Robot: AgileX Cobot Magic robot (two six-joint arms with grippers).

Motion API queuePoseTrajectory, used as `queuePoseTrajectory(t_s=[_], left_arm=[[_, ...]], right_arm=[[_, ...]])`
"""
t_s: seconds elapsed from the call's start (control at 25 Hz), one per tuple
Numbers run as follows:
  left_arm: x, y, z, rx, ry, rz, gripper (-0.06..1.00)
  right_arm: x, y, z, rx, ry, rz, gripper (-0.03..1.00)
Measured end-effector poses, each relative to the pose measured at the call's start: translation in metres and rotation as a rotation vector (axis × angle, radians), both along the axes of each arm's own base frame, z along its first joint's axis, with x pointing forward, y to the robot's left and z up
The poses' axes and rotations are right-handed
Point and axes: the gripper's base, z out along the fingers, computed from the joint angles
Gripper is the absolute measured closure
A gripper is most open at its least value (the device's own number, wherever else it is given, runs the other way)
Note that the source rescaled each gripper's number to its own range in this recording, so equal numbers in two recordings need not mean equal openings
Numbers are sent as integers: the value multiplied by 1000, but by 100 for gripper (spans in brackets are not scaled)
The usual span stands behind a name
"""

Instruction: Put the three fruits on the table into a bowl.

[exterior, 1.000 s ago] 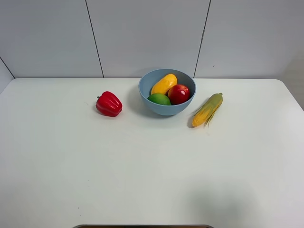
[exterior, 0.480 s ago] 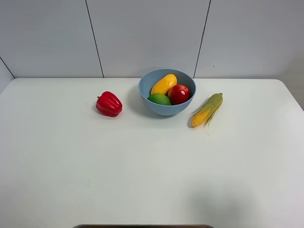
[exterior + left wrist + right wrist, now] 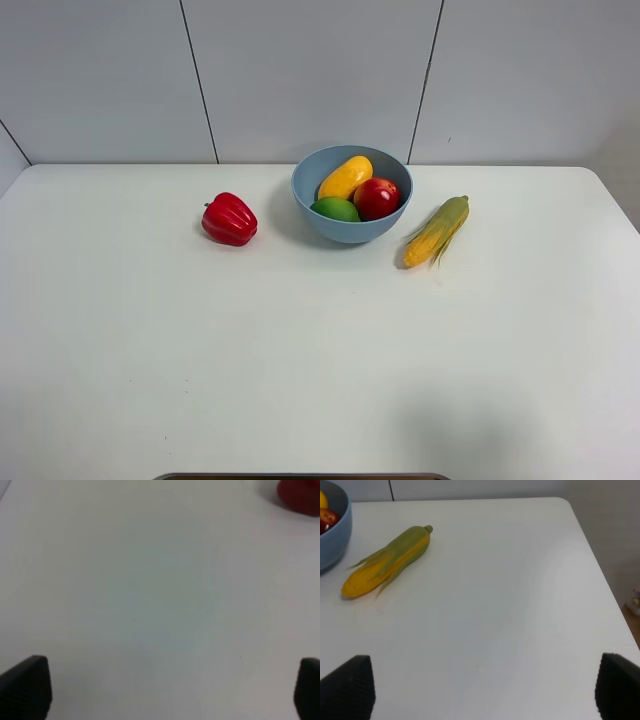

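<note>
Tabletop (image 3: 300, 340) fills the frame, and upper centre sits the bowl (image 3: 345, 232) with mango (image 3: 345, 177), pomegranate (image 3: 377, 198) and lime (image 3: 336, 209) all inside. Left hand (image 3: 160, 690) and right hand (image 3: 482, 690) spread wide, empty. Looks finished; nothing left to grasp.

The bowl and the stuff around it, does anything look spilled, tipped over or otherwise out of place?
Nothing stands out. The bowl sits upright on the table holding the mango, the lime and the red fruit. The bell pepper and the corn cob lie apart on either side, intact.
</note>
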Motion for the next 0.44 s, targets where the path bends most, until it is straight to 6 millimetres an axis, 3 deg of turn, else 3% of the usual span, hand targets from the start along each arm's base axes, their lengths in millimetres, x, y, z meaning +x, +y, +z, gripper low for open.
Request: queuePoseTrajectory(t_s=[0.44], left_arm=[[0,0,0,2,0,-1,-5]], right_arm=[[0,0,0,0,0,0,27]])
